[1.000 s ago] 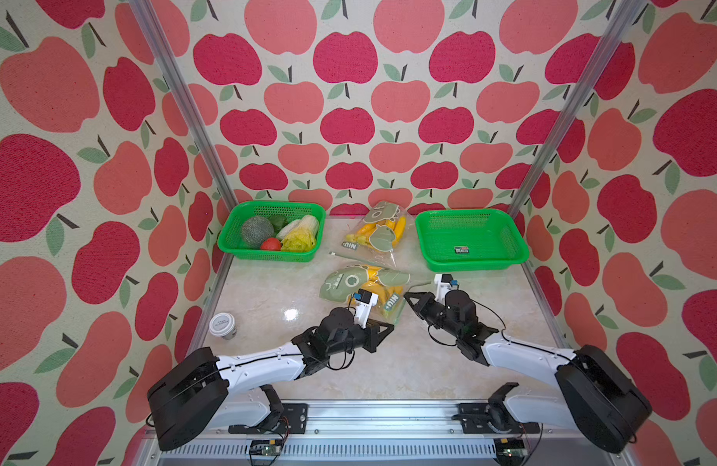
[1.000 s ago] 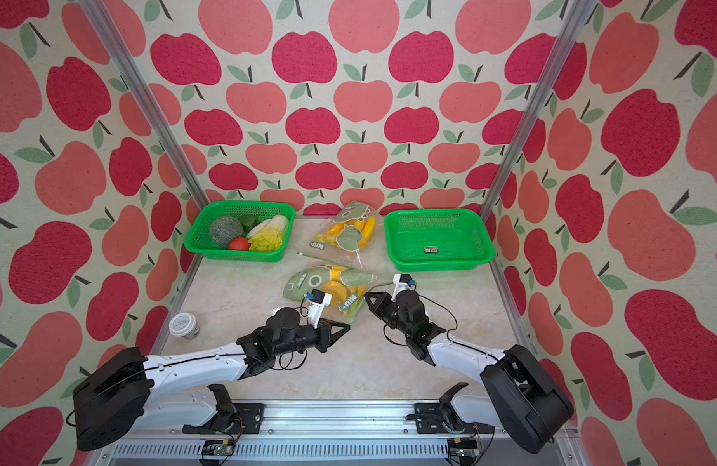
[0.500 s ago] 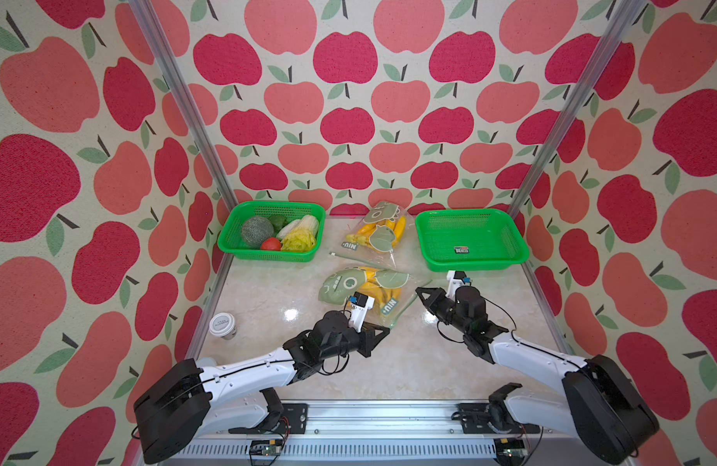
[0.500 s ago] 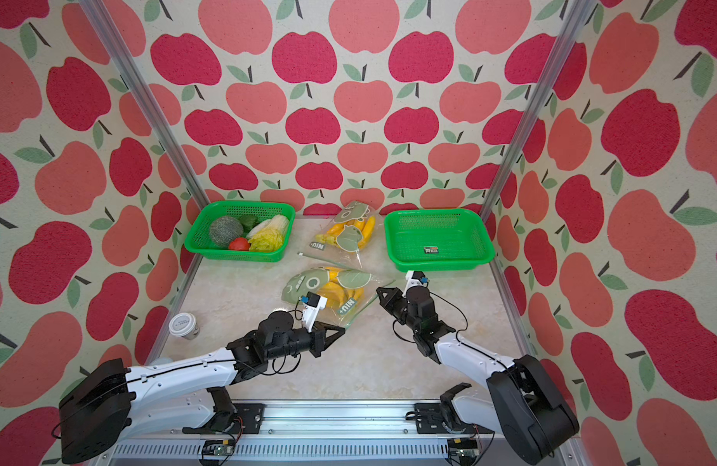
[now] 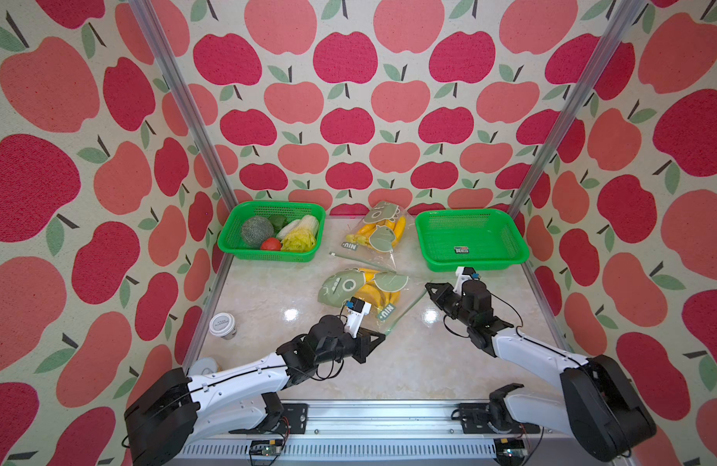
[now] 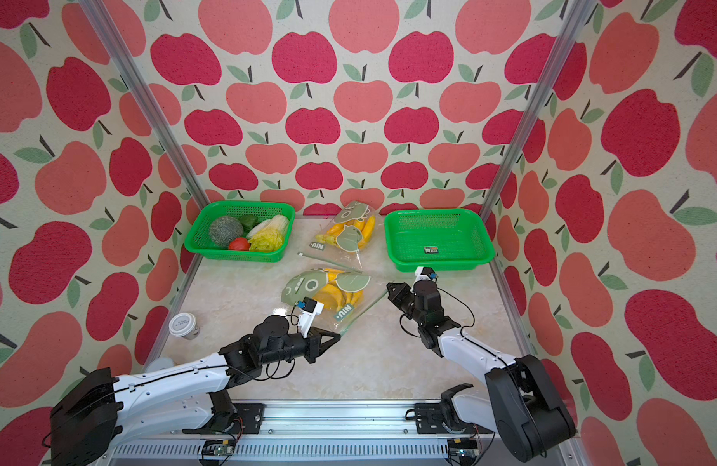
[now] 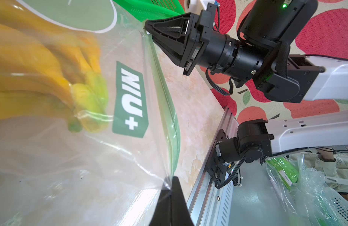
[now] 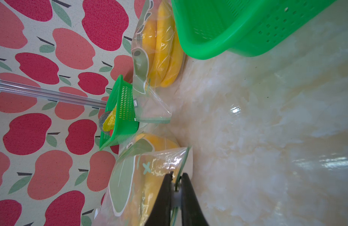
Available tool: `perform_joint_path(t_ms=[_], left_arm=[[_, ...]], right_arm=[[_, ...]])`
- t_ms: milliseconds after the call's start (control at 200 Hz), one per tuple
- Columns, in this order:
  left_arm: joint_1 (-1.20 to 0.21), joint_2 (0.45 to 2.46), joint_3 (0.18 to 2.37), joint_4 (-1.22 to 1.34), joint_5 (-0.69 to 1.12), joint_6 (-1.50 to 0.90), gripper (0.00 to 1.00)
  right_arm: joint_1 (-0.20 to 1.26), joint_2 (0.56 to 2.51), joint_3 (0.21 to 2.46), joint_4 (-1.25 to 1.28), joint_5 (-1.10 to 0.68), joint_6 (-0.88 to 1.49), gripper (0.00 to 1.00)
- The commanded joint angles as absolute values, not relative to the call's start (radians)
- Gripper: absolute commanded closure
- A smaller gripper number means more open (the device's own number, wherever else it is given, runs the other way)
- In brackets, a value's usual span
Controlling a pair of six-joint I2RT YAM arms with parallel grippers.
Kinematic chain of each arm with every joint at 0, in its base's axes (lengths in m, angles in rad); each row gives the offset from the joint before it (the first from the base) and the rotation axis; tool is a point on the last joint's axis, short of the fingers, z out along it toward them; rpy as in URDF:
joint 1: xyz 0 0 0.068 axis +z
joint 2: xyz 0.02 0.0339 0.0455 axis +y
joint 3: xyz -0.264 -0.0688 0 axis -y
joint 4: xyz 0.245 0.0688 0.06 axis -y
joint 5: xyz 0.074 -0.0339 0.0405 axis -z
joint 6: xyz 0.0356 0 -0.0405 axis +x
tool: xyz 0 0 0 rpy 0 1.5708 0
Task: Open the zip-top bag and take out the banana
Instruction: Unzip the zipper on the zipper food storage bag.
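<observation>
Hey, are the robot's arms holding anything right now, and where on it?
Both hold the nearer banana bag by its zip edge: the left jaws pinch its near corner, the right jaws its far corner.

Left wrist view: the bananas [image 7: 38,64] inside the zip-top bag [image 7: 110,156] are blurred and cut off by the frame edge.

Top views: the label [image 5: 462,249] in the green basket [image 5: 479,264] by the right arm and the print on the paper cup [image 5: 222,324] lid are too small to read. A white object [image 5: 205,366] beside the left arm [image 5: 235,381] is partly hidden, and its identity is undetermined.
</observation>
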State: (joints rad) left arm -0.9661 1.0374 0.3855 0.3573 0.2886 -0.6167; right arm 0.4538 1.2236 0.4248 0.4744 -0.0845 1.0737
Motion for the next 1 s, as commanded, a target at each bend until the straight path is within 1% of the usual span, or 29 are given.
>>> perform_joint_path(t_ms=[0, 205, 430, 545, 555, 605, 740, 845, 915, 990], left_arm=[[-0.977, 1.019, 0.362, 0.297, 0.334, -0.585, 1.00], [-0.979, 0.990, 0.333, 0.261, 0.336, -0.592, 1.00], [-0.979, 0.959, 0.344, 0.196, 0.319, -0.560, 1.00], [-0.979, 0.977, 0.414, 0.071, 0.274, -0.506, 1.00], [-0.979, 0.980, 0.424, 0.052, 0.266, -0.496, 0.98], [-0.979, 0.986, 0.482, -0.056, 0.211, -0.457, 0.82], [-0.982, 1.003, 0.643, -0.284, 0.054, -0.353, 0.57], [-0.998, 1.027, 0.725, -0.338, -0.003, -0.296, 0.33], [-1.005, 1.077, 0.764, -0.330, -0.027, -0.279, 0.22], [-1.021, 1.180, 0.814, -0.315, -0.046, -0.263, 0.16]], right_arm=[[0.424, 1.235, 0.455, 0.452, -0.001, 1.031, 0.88], [0.417, 1.235, 0.462, 0.436, 0.007, 1.017, 0.88], [0.415, 1.252, 0.468, 0.450, -0.027, 1.013, 0.87], [0.424, 1.256, 0.468, 0.459, -0.056, 1.007, 0.87], [0.425, 1.256, 0.468, 0.458, -0.056, 1.006, 0.87], [0.434, 1.255, 0.469, 0.459, -0.067, 0.995, 0.87], [0.470, 1.239, 0.471, 0.449, -0.074, 0.957, 0.86], [0.491, 1.222, 0.469, 0.435, -0.055, 0.938, 0.85], [0.494, 1.211, 0.465, 0.440, -0.059, 0.938, 0.85], [0.495, 1.202, 0.466, 0.441, -0.066, 0.943, 0.85]])
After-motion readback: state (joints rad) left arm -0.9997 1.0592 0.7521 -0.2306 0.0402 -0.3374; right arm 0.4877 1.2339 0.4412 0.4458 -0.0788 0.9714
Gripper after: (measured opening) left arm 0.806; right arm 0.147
